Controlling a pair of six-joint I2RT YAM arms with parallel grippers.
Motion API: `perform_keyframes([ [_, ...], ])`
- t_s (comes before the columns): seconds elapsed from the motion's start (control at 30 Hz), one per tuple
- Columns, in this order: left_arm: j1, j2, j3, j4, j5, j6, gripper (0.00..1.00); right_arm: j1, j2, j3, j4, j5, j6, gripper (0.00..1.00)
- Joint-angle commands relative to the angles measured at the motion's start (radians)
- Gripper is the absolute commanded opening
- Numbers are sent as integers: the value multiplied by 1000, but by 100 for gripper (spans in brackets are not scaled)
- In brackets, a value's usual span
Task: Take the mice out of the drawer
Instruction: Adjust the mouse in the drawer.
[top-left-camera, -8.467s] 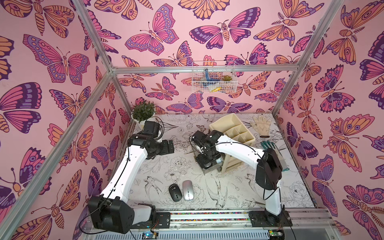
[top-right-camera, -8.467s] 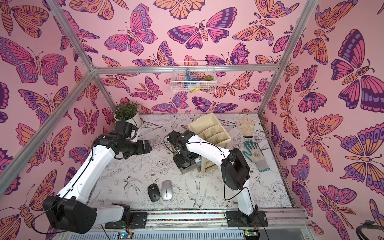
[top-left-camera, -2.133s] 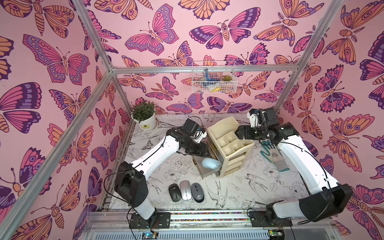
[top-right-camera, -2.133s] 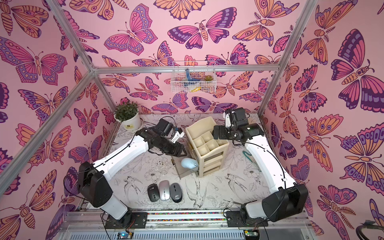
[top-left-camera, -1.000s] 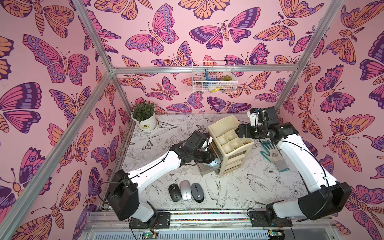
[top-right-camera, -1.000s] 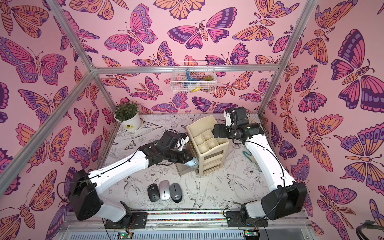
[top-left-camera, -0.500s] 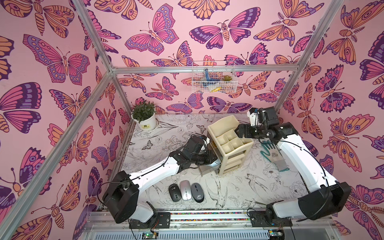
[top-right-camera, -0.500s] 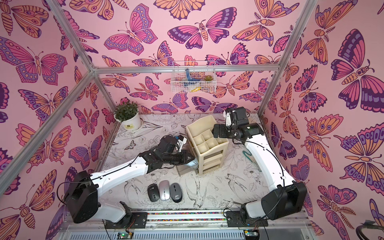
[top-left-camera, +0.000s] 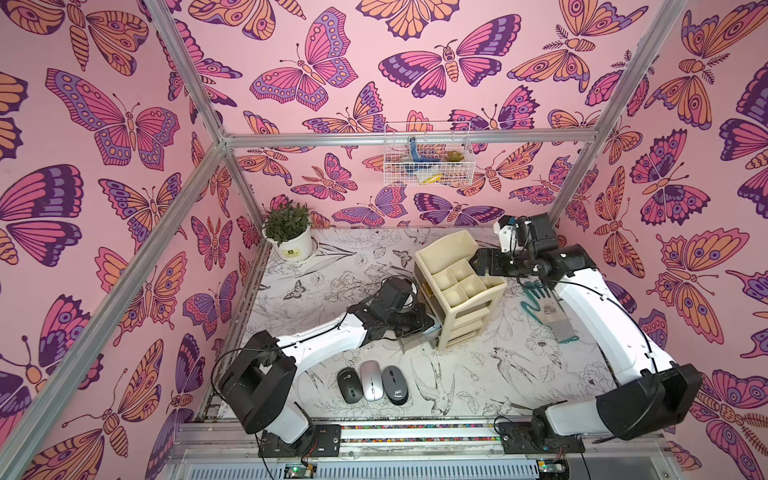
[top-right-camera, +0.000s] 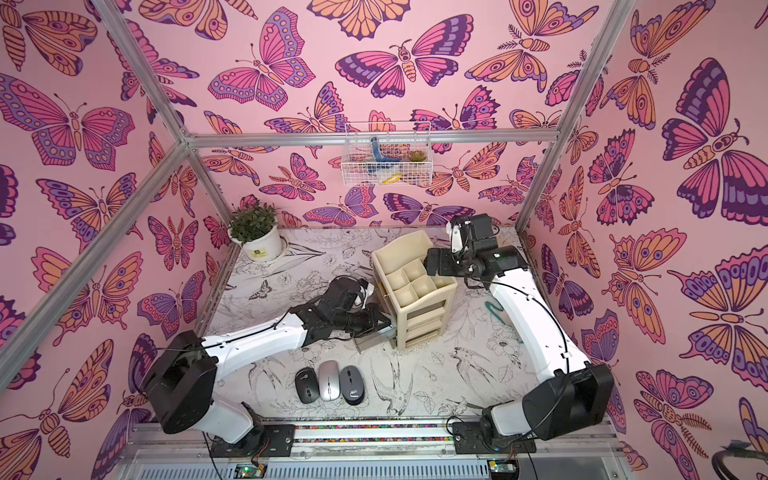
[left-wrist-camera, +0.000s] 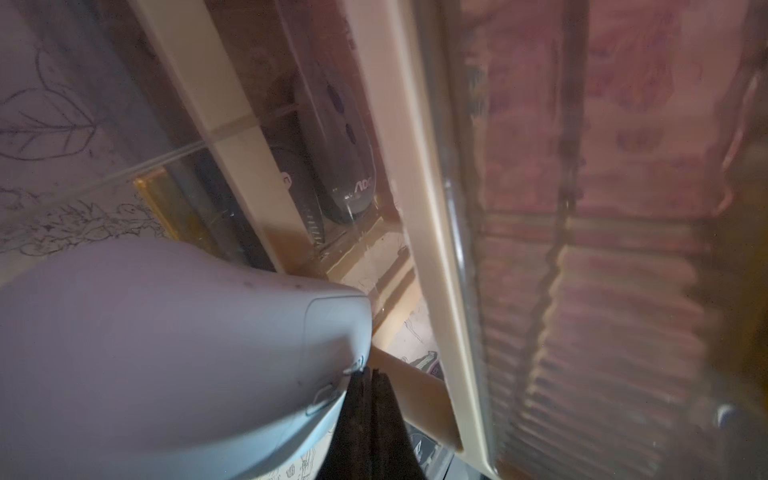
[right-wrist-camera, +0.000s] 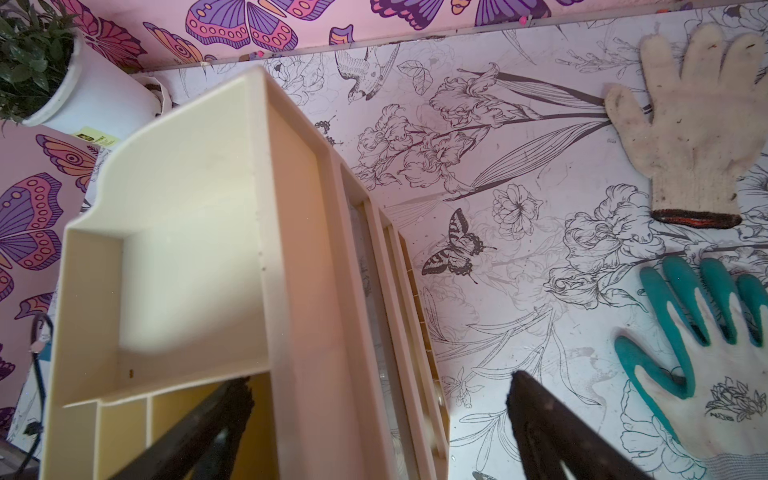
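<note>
now left gripper (left-wrist-camera: 371, 372) has entered drawer (top-left-camera: 409, 347)

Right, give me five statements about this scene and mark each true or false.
1. Three mice lie in a row on the table. True.
2. The silver mouse is at one end of the row. False: it is in the middle, between two dark ones.
3. The right gripper is open, astride a wall of the organizer. True.
4. The left gripper is wide open. False: it is shut, at the open drawer.
5. The teal glove lies inside the organizer. False: it lies on the table beside it.
</note>
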Motion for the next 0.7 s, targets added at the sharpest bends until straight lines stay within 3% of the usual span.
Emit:
perform_keyframes([
  [0.0, 5, 16, -17, 0, -3, -17, 0, 13, 56, -51, -74, 9, -30, 99],
  [0.37, 43, 58, 37, -239, -83, 13, 0, 13, 55, -50, -81, 31, -35, 99],
  [0.67, 113, -53, 41, -353, -164, 73, 0, 13, 67, -45, -75, 31, -40, 99],
])
